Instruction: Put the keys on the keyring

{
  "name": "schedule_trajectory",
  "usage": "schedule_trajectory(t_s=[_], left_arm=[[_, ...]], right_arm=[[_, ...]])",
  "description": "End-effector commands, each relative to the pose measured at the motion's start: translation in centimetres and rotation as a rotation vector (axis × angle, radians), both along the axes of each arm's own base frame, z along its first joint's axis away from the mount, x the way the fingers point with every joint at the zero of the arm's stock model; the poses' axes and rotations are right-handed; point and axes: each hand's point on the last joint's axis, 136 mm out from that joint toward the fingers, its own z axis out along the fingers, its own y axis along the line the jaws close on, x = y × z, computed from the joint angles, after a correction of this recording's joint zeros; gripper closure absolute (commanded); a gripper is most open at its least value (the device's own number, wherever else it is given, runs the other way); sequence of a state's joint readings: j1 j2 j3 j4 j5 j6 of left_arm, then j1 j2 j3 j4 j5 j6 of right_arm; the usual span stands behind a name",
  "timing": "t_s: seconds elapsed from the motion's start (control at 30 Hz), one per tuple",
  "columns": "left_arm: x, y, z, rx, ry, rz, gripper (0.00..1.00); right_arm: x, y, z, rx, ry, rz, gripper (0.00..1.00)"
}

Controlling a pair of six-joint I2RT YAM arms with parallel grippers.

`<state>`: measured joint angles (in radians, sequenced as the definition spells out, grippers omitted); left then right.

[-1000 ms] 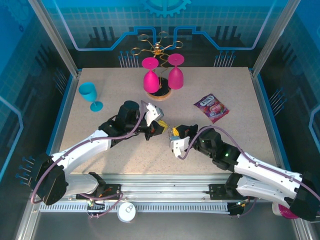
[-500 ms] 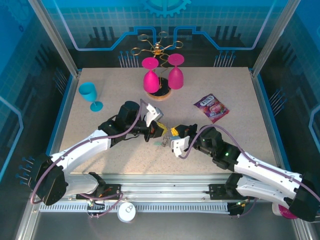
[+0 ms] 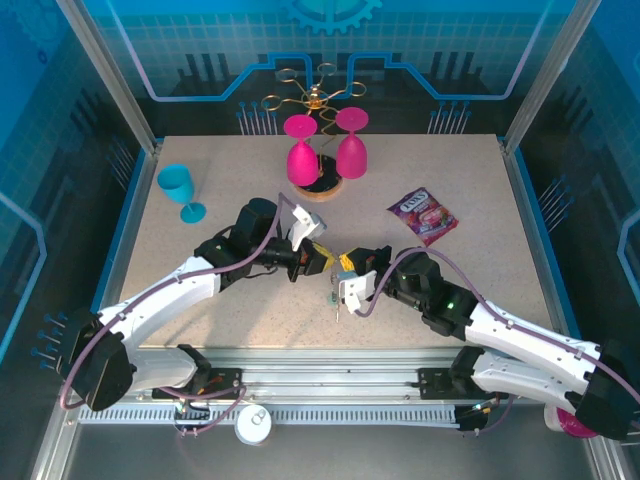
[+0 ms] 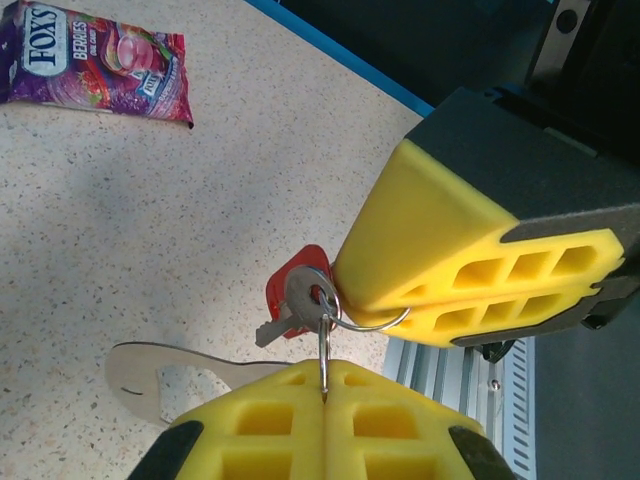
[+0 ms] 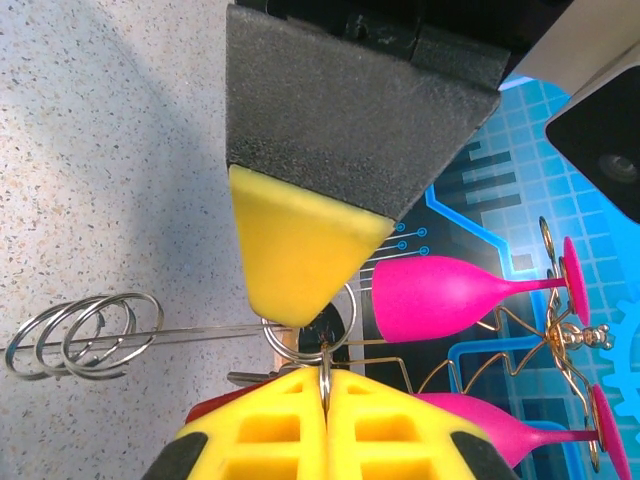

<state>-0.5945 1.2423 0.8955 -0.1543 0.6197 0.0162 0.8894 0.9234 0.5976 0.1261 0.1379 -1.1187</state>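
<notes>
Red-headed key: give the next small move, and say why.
Probably twist the right gripper slightly to feed the red-headed key further round the ring: the wire already passes through its hole, and the left gripper pinches the ring too.

Much of your red plastic-headed key (image 5: 212, 408) shows beside the right gripper (image 5: 325, 378); the purple snack packet (image 4: 95, 60) is cropped.

Premises: a robotics laboratory test cell. Evidence: a speckled table (image 3: 230, 185) enclosed by aluminium posts (image 3: 110, 75) and blue panels (image 3: 450, 40) printed with a gear (image 3: 330, 12) and circuit lines. Two cabled robot arms, left (image 3: 170, 295) and right (image 3: 520, 335), are bolted to a slotted metal rail (image 3: 330, 362) at the near edge.
</notes>
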Motion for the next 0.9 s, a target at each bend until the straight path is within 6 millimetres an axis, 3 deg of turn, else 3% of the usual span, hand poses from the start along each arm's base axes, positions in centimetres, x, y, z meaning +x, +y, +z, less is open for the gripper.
schedule_trajectory(t_s=[0.0,0.23,0.87], left_arm=[[-0.4,-0.2,1.9,-0.038,-0.004,-0.028,1.0],[-0.6,-0.3,1.9,-0.039,-0.005,-0.034,1.0],[0.0,-0.4,2.8,-0.053,-0.021,-0.015,1.0]], right_arm=[[0.2,0.4,1.9,0.03,-0.037,0.011,1.0],[0.3,0.4,1.8,0.028,-0.033,0.006,1.0],[-1.3,1.6,-1.2,-0.114,-0.022,0.101,1.0]])
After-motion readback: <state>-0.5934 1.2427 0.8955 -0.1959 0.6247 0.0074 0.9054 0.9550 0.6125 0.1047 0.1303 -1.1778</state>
